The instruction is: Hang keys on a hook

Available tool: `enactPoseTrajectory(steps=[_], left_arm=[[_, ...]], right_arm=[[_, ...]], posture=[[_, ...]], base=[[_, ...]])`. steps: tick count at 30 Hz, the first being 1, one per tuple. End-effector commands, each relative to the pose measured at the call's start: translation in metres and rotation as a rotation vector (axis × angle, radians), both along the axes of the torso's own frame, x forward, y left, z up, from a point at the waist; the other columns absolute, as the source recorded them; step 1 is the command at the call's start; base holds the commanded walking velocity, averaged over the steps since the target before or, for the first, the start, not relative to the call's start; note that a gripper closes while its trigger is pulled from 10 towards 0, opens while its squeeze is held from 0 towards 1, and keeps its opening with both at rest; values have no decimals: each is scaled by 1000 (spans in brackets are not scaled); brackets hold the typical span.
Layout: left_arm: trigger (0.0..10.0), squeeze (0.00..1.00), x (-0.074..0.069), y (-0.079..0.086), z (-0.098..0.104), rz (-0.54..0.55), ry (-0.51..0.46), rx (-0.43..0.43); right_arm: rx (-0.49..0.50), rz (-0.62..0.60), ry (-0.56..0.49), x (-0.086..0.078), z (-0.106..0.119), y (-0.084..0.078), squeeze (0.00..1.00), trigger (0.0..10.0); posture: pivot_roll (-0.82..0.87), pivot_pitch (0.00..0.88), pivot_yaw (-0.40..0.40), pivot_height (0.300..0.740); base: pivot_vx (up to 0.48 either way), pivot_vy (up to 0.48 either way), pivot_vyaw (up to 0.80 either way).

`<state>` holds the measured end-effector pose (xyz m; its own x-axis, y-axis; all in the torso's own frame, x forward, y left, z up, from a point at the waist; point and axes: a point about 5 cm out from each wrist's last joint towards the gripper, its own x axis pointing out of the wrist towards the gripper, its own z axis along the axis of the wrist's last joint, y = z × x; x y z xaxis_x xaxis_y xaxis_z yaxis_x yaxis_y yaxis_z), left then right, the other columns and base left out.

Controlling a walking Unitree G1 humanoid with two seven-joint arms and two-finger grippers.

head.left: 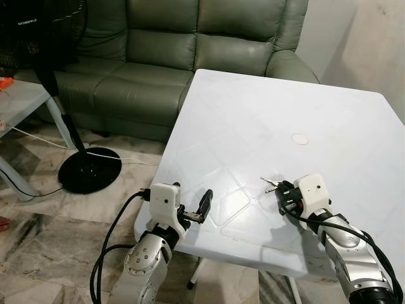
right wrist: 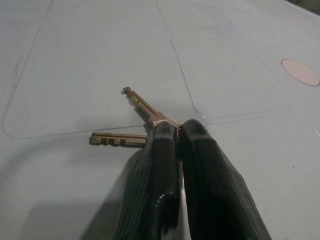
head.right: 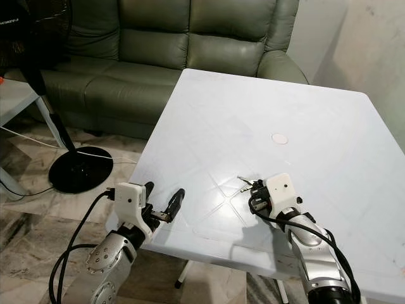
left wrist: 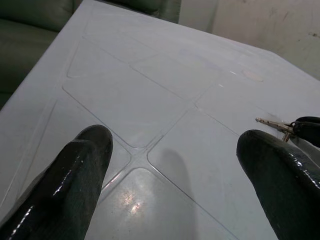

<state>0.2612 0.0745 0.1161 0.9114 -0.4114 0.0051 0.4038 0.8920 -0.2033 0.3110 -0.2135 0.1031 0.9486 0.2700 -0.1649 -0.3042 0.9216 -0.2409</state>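
A white square worktop point(head.left: 253, 114) stands in front of a green leather sofa point(head.left: 183, 50), and both arms reach over its near edge. The right end effector point(right wrist: 176, 131) is down on the worktop's near right part with its two black fingers pressed together on the head end of the keys point(right wrist: 137, 117); two keys can be counted, one blade pointing away and to the left, the other lying flat on the surface just beside it. From the head cameras the same keys point(head.left: 271, 182) show as a small metal tip poking out on the far-left side of that end effector, touching the worktop. The left end effector point(head.left: 190, 206) hovers at the near left edge of the worktop with its two fingers point(left wrist: 80, 165) spread wide apart and nothing between them. One small round disc point(head.left: 299, 139) sits in the surface, farther away than the keys. To the left of the worktop, on the marble floor point(head.left: 38, 215), stands one black pedestal fan point(head.left: 89, 168) with a white cable point(head.left: 38, 139) running by its round base.
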Motion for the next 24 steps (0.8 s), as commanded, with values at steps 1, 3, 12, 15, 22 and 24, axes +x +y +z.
enactPoseTrajectory(steps=[1, 3, 12, 15, 22, 24], left_arm=[[10000, 0, -2, -7, 5, -8, -2, -39], [10000, 0, -2, -7, 5, -7, 0, -40], [10000, 0, -1, -7, 5, -6, -1, -39], [10000, 0, -1, -7, 5, -5, -1, -37], [10000, 0, 5, -2, 12, 25, -31, -45], [10000, 0, 11, 3, 17, 44, -55, -51]], right_arm=[[9, -11, -2, -1, 0, -3, 0, 1333], [10, -24, -8, -1, 1, -4, 0, 0], [13, -26, -46, 0, 5, -4, 0, 0], [26, -41, -74, 1, 9, -3, 0, 0], [266, 4, -236, -2, 36, 11, 0, 10000], [324, 8, -274, -3, 43, 17, 0, 10000]], posture=[[18, 133, -67, 740], [18, 134, -66, 740], [19, 134, -66, 740], [19, 134, -66, 740], [23, 118, -68, 740], [24, 114, -69, 740]], base=[[0, 0, 0], [0, 0, 0], [0, 0, 0], [0, 0, 0], [0, 0, 0], [0, 0, 0]])
